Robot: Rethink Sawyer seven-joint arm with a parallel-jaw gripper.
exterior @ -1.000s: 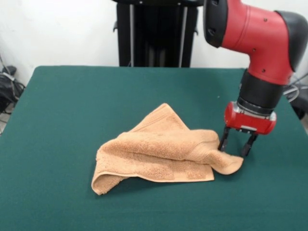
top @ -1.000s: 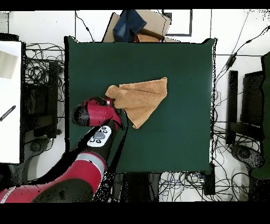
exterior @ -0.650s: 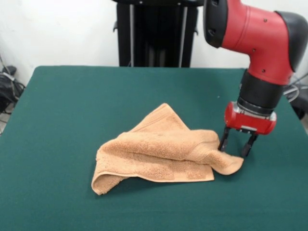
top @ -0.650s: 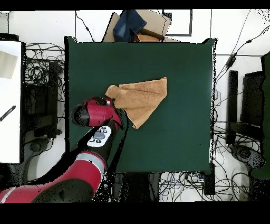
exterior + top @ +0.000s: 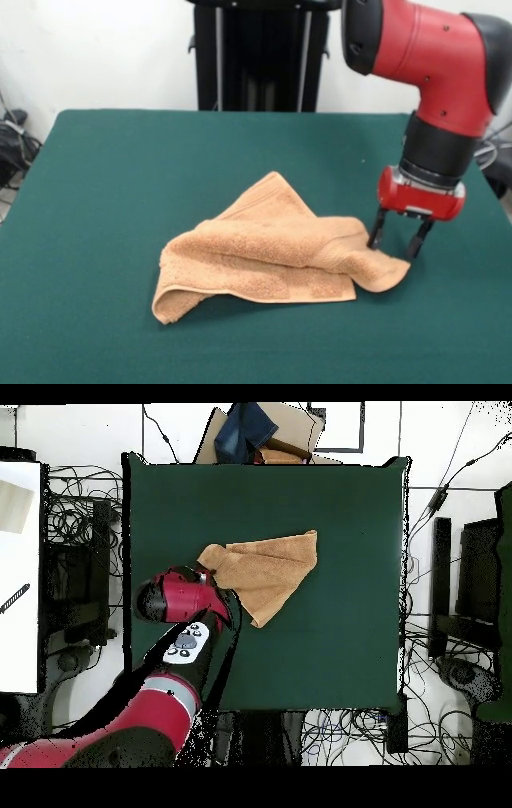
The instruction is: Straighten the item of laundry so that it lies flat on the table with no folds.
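Observation:
The item of laundry (image 5: 272, 252), a peach-orange terry towel, lies crumpled and folded over itself in the middle of the dark green table (image 5: 120, 168). One corner of it points to the right. My gripper (image 5: 395, 238) stands over that right corner, open, with its black fingertips (image 5: 374, 234) spread to either side of the cloth's tip and down at the cloth. From overhead the towel (image 5: 268, 567) shows as a folded triangle on the table (image 5: 340, 514). There the red wrist (image 5: 185, 597) is just beside the towel's left corner and hides the fingers.
Cables lie on the floor round the table (image 5: 440, 494). A cardboard box with a blue cloth (image 5: 255, 429) sits past the table's top edge in the overhead view. A white surface (image 5: 20, 574) stands at the left.
The gripper has shifted slightly to the right in the front view, and the towel's right corner has slid a little the same way. The rest of the towel looks unchanged.

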